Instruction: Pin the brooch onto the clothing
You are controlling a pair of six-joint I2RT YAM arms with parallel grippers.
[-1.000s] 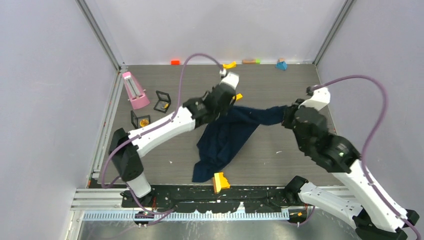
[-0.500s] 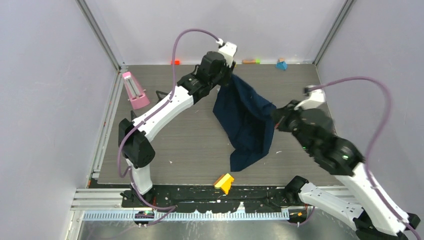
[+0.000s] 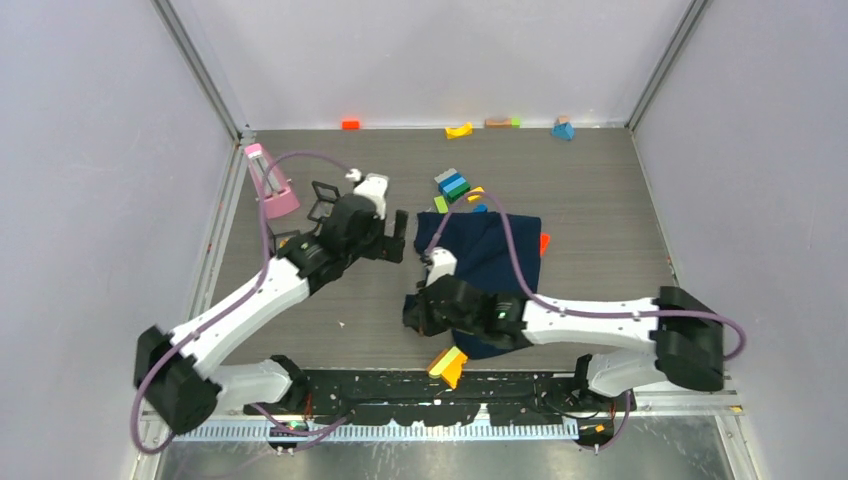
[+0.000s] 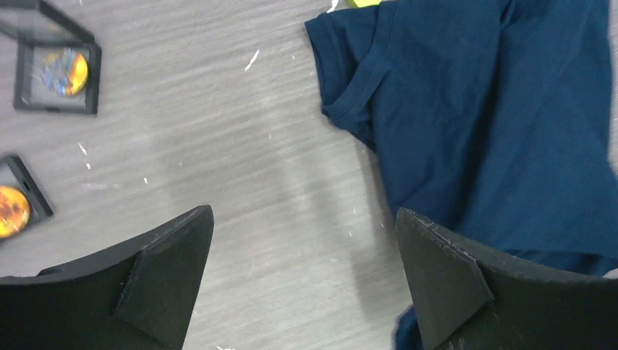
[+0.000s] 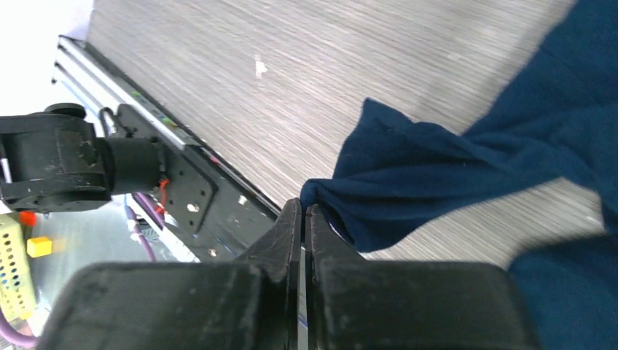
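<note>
Grey wood-grain worktop (image 3: 600, 200) fills the floor of a pale-walled booth, with the two arms bolted at its near edge. Right of its middle the clothing (image 3: 475, 250), a dark navy T-shirt, lies spread and rumpled, its neck end toward the back wall. The right arm reaches across the near edge of the shirt, and its purple cable loops over the fabric. The right hand (image 5: 304, 204) is at the shirt's near left corner, its fingers pressed together on a peak of navy cloth (image 5: 437, 175) drawn up to their tips.

The left hand (image 3: 398, 237) hovers over bare worktop just left of the shirt, beside a sleeve and the collar (image 4: 474, 109). Its fingers (image 4: 167, 277) are spread wide, with nothing between them.

Further left, well apart from the shirt, a small round orange-gold badge (image 4: 10, 211) (the brooch, as far as I can tell) lies inside a black frame cut off by the left wrist view's edge. A second black frame (image 4: 57, 76) beyond it holds another round disc, orange mixed with blue. Behind those stands a pink holder (image 3: 268, 180) near the left wall.

Just behind the shirt sits a cluster of coloured blocks (image 3: 452, 185), and a bit of orange (image 3: 544, 243) peeks from the shirt's right edge. A yellow wedge block (image 3: 448, 365) rests at the worktop's near edge, close to the right hand (image 3: 412, 315). More small blocks line the back wall, among them an orange one (image 3: 350, 124) and a blue one (image 3: 563, 129).
</note>
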